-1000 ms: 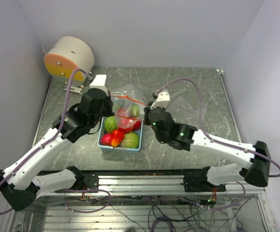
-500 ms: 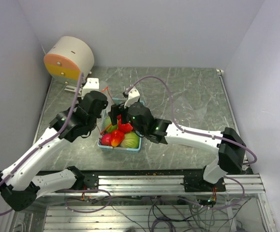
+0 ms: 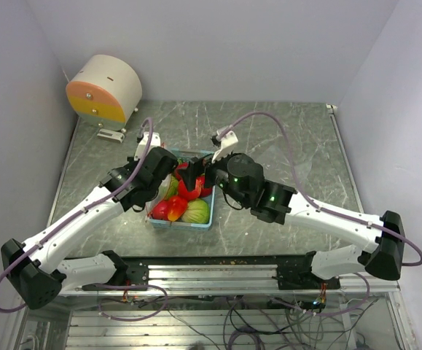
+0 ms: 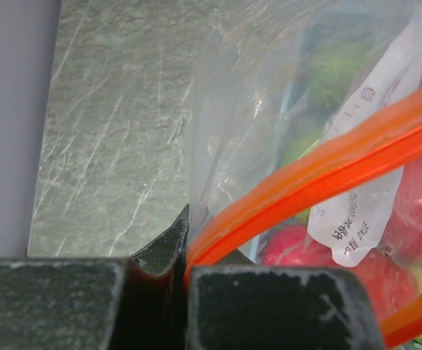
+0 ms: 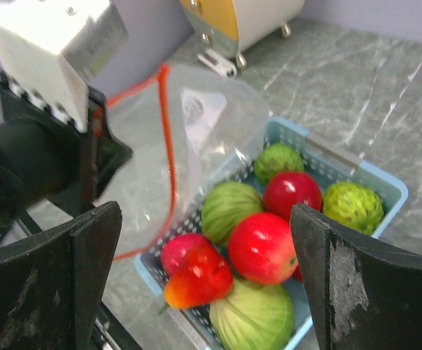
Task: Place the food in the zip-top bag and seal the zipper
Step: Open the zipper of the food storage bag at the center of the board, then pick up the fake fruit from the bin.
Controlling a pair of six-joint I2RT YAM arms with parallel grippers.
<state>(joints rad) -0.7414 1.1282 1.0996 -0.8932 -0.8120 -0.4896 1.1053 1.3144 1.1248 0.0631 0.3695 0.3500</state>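
The food, glossy red and striped green toy fruits, fills a light blue basket; a yellow-red one lies at its near corner. My right gripper hangs open just above the fruit, with nothing between its fingers. The clear zip-top bag hangs at the basket's left side, its mouth held apart. My left gripper is shut on the orange zipper at the end of the mouth. Fruit shows through the bag. From above, both grippers meet over the basket.
A white and orange cylinder stands at the table's back left corner, with a small white bracket in front of it. Purple cables arch over both arms. Grey walls close in the table on three sides.
My right gripper has let go of the bag's mouth, swung left over the basket and opened wide. My left gripper has moved down and to the left, still holding the zipper.
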